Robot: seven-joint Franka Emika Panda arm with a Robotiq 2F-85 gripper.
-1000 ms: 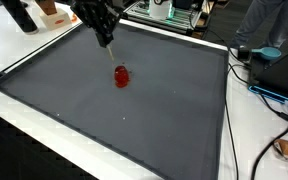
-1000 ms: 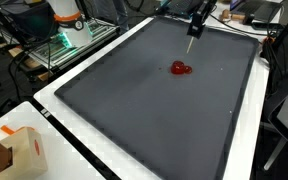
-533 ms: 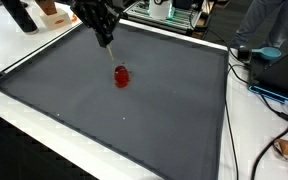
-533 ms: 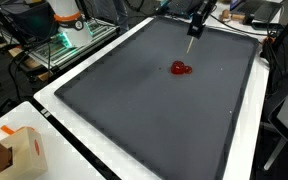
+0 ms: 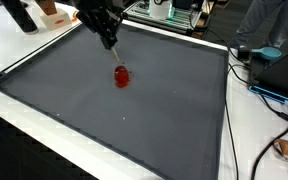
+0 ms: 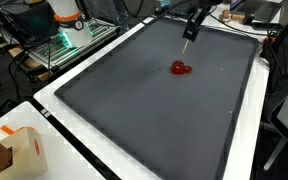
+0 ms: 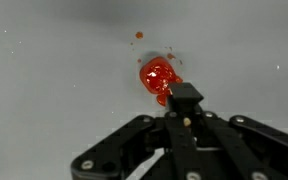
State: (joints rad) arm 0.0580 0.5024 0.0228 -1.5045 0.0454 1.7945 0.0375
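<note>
Near the gripper (image 7: 184,98), glossy red blob (image 7: 155,75)

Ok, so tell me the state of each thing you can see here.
hand: shut on the thin rod, above the mat.
thin rod: gripped, pointing down toward the mat.
red object: resting on the mat, untouched.
grey mat: spread flat.

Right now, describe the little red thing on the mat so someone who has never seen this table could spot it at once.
Find the big dark grey mat covering the white table. Towards the end where the robot's fingers hang, close beside them, lies a small glossy red blob. Apart from a few tiny spots around it, nothing else on the mat is red.
</note>
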